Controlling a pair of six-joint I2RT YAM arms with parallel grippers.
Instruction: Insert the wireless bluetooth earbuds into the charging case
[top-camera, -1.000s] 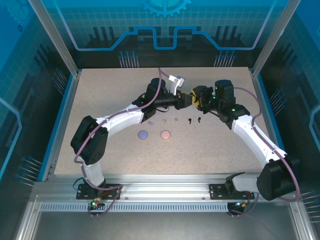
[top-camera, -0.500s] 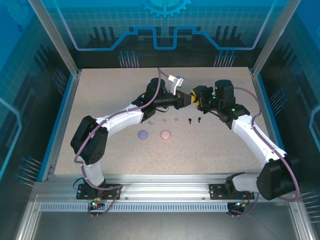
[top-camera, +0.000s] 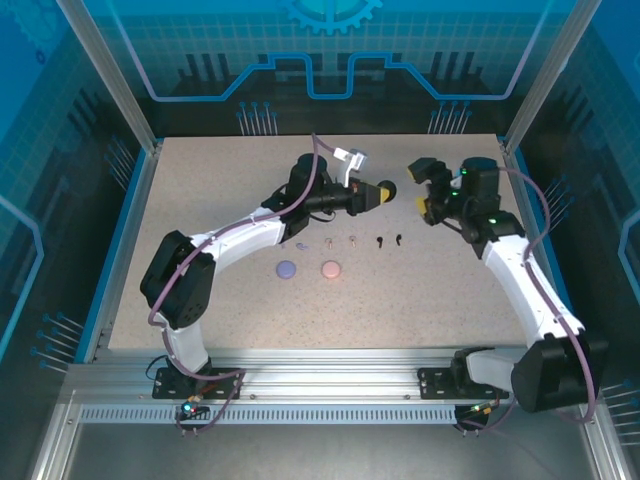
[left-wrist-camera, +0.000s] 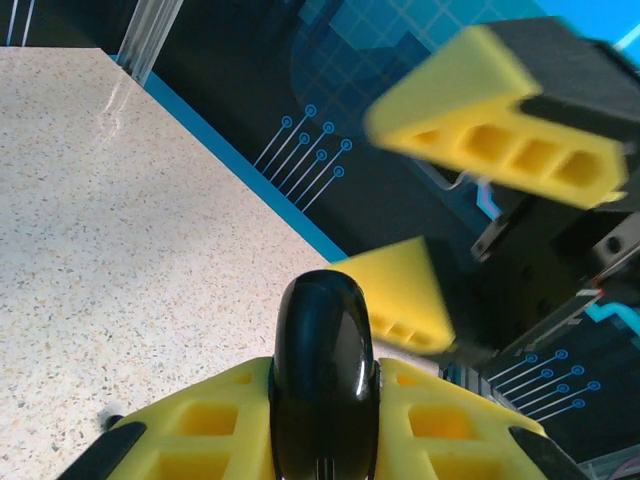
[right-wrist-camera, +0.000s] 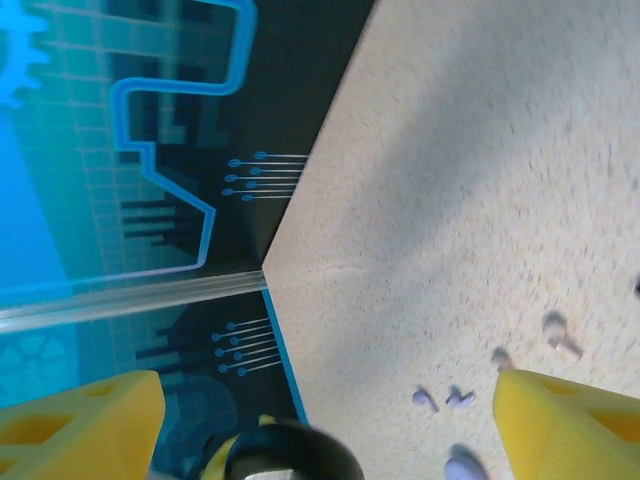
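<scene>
Rightward goes the right end effector (top-camera: 423, 190): a moment ago its yellow fingers met the left end effector (top-camera: 374, 195) at the black charging case (top-camera: 386, 192). Now it hangs apart from it, jaws spread wide with nothing between them. The left end effector has not shifted and stays clamped tight on the black charging case, which lies flat between its fingers above the far middle of the bench (top-camera: 200, 200). Nearer than both, the earbuds lie in a row as before: lilac earbuds (top-camera: 303, 243) at left, pink earbuds (top-camera: 352, 239) in the middle, black earbuds (top-camera: 380, 241) at right. Nearer still, the lilac case (top-camera: 287, 268) and pink case (top-camera: 331, 268) sit side by side.
</scene>
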